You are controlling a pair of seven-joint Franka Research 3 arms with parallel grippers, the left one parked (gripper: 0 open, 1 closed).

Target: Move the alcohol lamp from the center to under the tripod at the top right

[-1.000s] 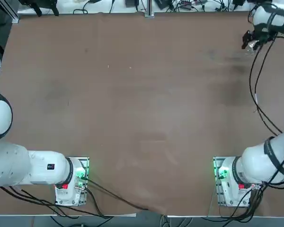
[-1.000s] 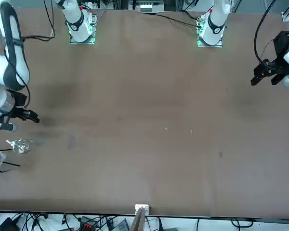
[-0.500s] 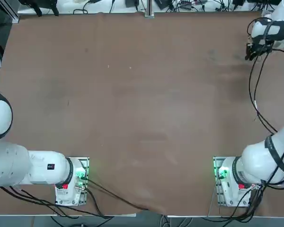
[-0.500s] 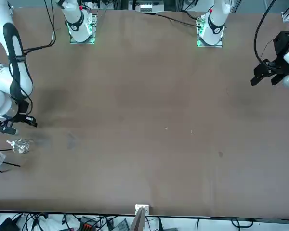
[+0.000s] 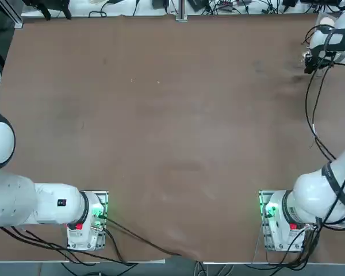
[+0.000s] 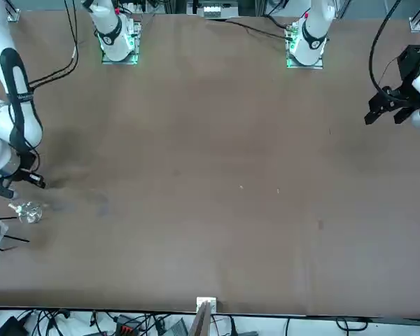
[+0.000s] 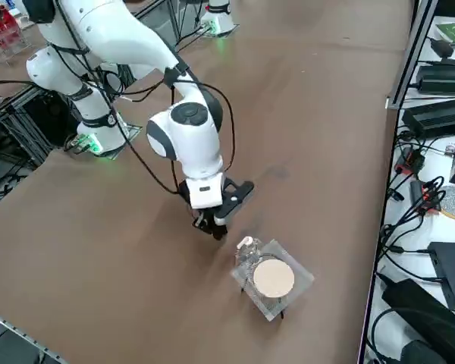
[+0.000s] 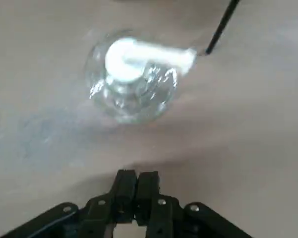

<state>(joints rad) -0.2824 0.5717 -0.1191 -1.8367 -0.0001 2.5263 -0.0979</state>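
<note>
Brown tabletop, scuffed. Right gripper near the lamp, its two fingers pressed together, nothing between them. Alcohol lamp on the table at the tripod's near edge, apparently short of the centre beneath the white disc. If a nudge comes next, best kept low on the glass, slow, square to the gap between legs; a high push could tip it. Count: one lamp, one tripod, one disc.
</note>
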